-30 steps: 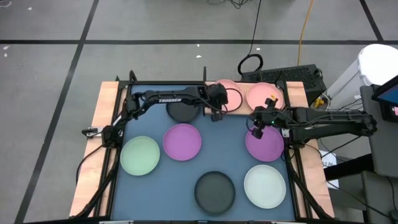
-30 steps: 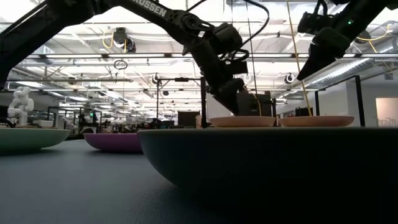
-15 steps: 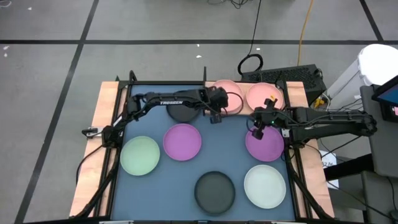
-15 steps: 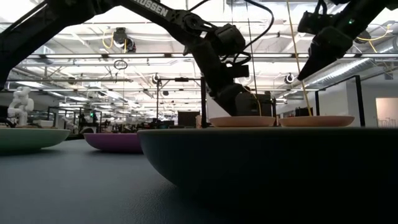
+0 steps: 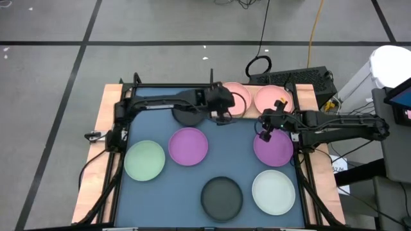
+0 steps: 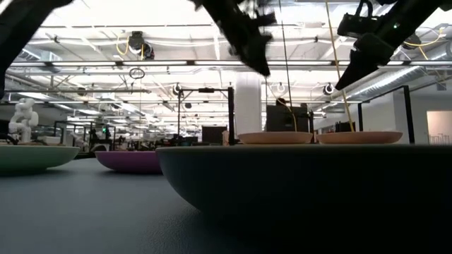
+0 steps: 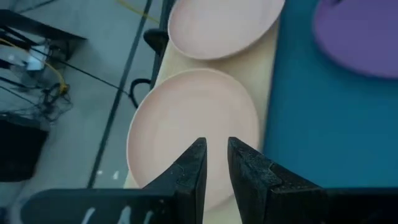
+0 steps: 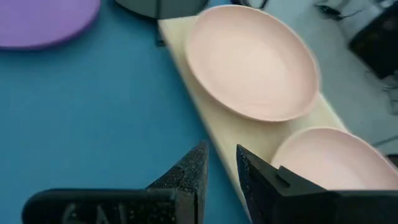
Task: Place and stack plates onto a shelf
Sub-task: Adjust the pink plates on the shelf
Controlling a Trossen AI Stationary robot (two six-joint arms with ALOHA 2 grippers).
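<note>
Two pink plates [image 5: 237,99] [image 5: 272,99] sit side by side on the light wooden shelf [image 7: 271,74] at the mat's far edge. On the blue mat lie two purple plates [image 5: 188,146] [image 5: 275,149], one pale green plate, one white plate and two black plates [image 5: 187,115] [image 5: 221,197]. My left gripper [image 5: 222,110] hangs part open, raised above the near rim of the left pink plate [image 7: 193,118], touching nothing. My right gripper [image 5: 264,133] hovers part open over the far edge of the right purple plate, also empty.
The blue mat [image 5: 241,154] covers most of the table, with bare strips between the plates. A keyboard [image 5: 302,77] and cables lie beyond the shelf. In the low view the near black plate [image 6: 304,183] blocks much of the table.
My left gripper has risen from just above the left pink plate to well clear of it, drawing back slightly toward the table's left. The pink plate stays on the shelf. My right arm has kept still.
</note>
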